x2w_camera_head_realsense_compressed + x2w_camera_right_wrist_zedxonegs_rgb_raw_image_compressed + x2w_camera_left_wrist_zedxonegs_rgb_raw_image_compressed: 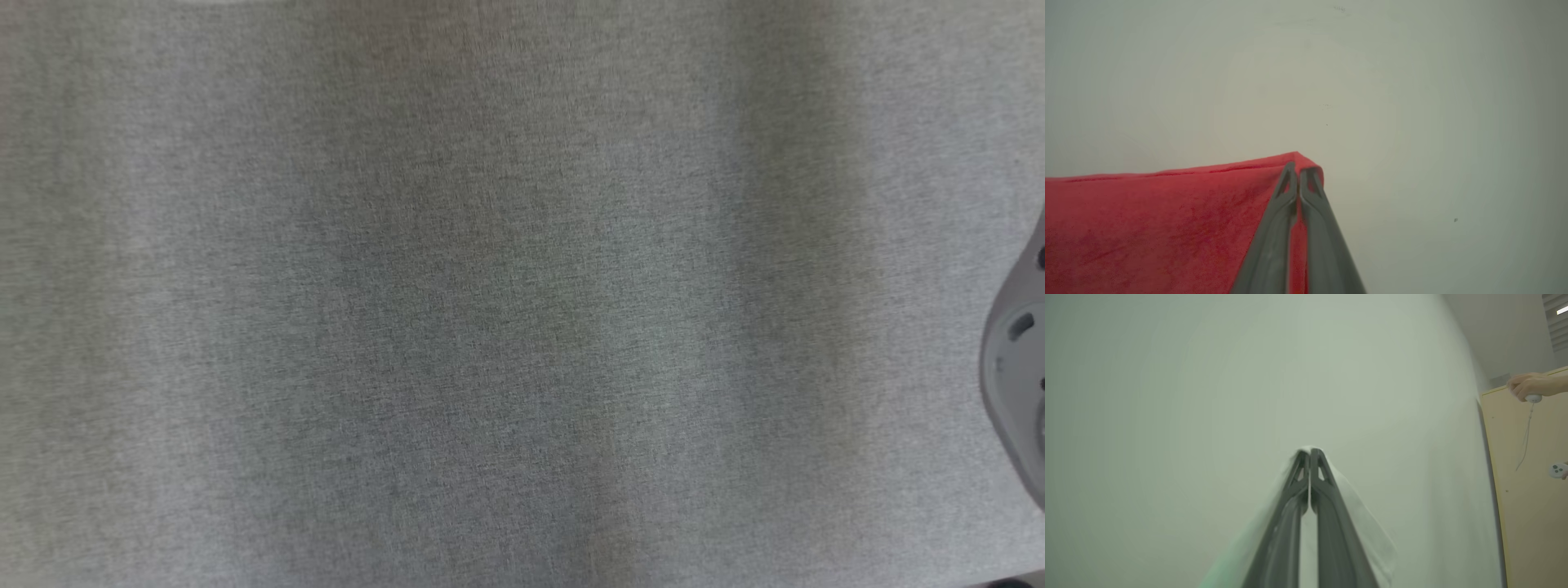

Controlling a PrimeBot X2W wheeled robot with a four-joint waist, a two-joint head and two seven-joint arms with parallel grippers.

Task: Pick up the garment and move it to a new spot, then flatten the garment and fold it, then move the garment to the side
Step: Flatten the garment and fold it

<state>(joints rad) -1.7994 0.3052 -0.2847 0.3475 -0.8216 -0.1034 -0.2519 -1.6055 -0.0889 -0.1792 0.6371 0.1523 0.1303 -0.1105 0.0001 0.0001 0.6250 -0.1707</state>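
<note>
- A heathered grey woven fabric surface (490, 294), flat and finely textured with soft darker bands, spreads across the head view.
- A smooth, pale greenish-white wall (1412, 102) lies beyond the fingers in both wrist views.
- A red garment (1147, 228) of soft, napped cloth covers the lower left of the right wrist view. Its hemmed top edge, the longest line visible, runs from the left rim slightly upward to a corner at the fingertips.
- A tan wooden panel (1531, 522) stands at the right of the left wrist view.
- The right gripper (1299, 169), two long dark grey fingers pressed together, pinches that red corner.
- The left gripper (1310, 454), fingers likewise pressed together, pinches a thin whitish cloth (1367, 526) that drapes down both sides. Whether this is the same garment cannot be told.
- A rounded pale grey robot casing (1016, 359) sits at the right edge of the head view.
- A person's hand (1529, 384) grips a small white object (1533, 398) with a hanging cord.
</note>
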